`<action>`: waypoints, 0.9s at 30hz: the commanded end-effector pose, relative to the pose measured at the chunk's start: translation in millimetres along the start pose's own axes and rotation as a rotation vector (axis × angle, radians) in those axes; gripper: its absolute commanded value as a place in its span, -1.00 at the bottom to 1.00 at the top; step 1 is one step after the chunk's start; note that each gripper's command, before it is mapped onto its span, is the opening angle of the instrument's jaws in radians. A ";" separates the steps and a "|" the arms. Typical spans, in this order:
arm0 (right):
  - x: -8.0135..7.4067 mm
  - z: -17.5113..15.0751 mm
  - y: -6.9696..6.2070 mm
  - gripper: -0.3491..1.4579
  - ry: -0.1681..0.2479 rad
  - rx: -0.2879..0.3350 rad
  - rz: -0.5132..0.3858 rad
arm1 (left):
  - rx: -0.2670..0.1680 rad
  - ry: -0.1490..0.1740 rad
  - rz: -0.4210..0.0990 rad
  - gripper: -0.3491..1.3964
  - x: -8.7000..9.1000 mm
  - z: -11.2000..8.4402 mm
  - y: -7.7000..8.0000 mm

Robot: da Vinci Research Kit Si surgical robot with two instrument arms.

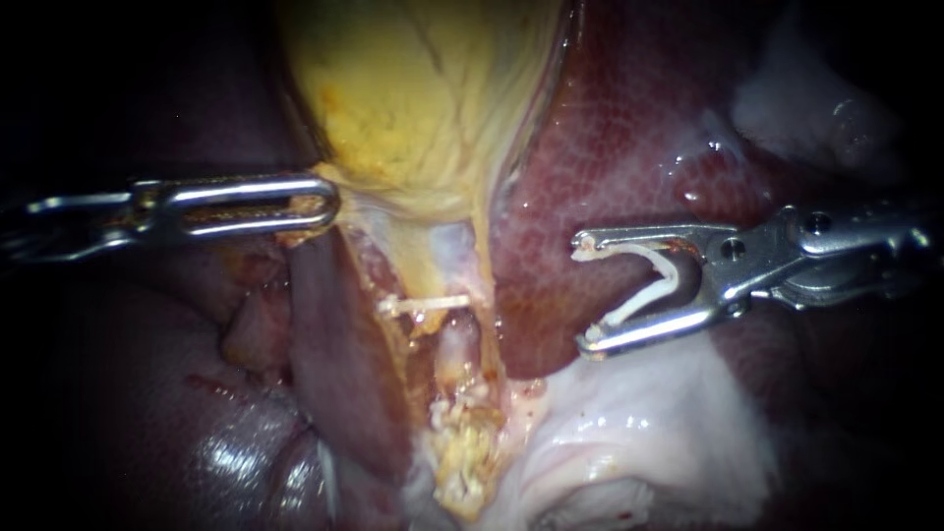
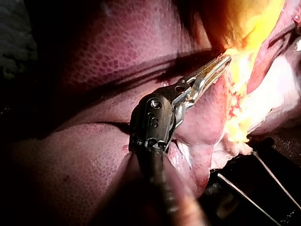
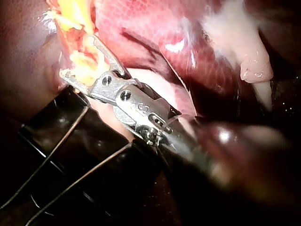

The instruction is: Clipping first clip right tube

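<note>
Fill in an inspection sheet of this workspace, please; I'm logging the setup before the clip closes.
Surface: liver, wet and glistening.
Job's things: gallbladder; white clip across a tube; open clip clear of the tubes.
Clutter: nothing seen.
Instruments: left instrument shut on gallbladder edge; right instrument grips the open clip between both jaws.
Cables: nothing seen.
Surroundings: dark; thin rods beside the tissue.
</note>
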 end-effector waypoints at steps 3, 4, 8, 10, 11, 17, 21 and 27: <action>-0.3 0.6 -0.1 0.05 0.000 0.007 -0.002 | -0.002 -0.002 0.001 -1.00 0.0 -0.3 0.0; -0.5 0.8 -0.2 0.05 0.000 0.012 -0.004 | -0.001 -0.002 0.001 -1.00 0.0 -0.3 0.0; -1.7 2.1 -0.4 0.05 0.000 0.031 -0.020 | -0.004 -0.003 0.001 -1.00 0.1 -0.5 0.1; -2.7 2.9 -0.4 0.05 0.000 0.046 -0.009 | -0.006 -0.003 0.001 -1.00 0.1 -0.6 0.2; -3.1 3.3 -0.4 0.05 -0.003 0.051 -0.007 | -0.005 -0.003 0.002 -1.00 0.1 -0.8 0.2; -6.7 6.2 0.2 0.05 -0.033 0.087 0.040 | -0.009 -0.004 0.001 -1.00 0.1 -1.4 0.4; -8.8 8.1 0.8 0.05 -0.051 0.110 0.071 | -0.009 -0.004 0.001 -1.00 0.1 -1.5 0.4; -11.0 10.4 2.0 0.05 -0.074 0.114 0.089 | -0.009 -0.004 0.002 -1.00 0.1 -1.6 0.3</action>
